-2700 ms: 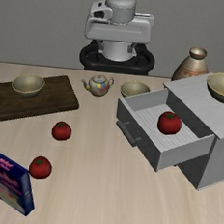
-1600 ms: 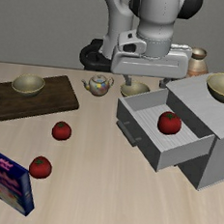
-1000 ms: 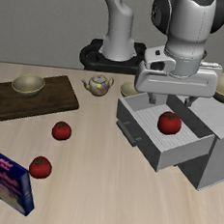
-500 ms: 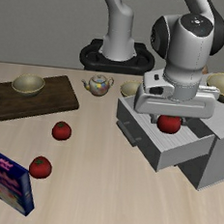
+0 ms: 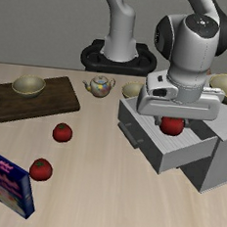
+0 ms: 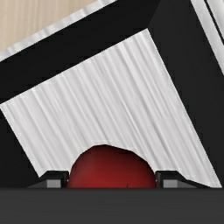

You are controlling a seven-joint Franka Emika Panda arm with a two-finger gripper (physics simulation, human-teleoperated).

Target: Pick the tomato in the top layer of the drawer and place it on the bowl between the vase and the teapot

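Claw (image 5: 173, 118) is down inside the open top drawer (image 5: 143, 130). Its housing covers only the top of the tomato (image 5: 171, 128), so in the exterior view most of it shows on the drawer floor. Wrist view: the tomato (image 6: 112, 168) sits right at the claw (image 6: 111, 181), partly cut off by the frame edge, and I cannot tell whether the claw is clamped on it or standing apart. The bowl (image 5: 133, 90) near the teapot (image 5: 100, 85) on the worktop (image 5: 92, 153) is half hidden behind the arm.
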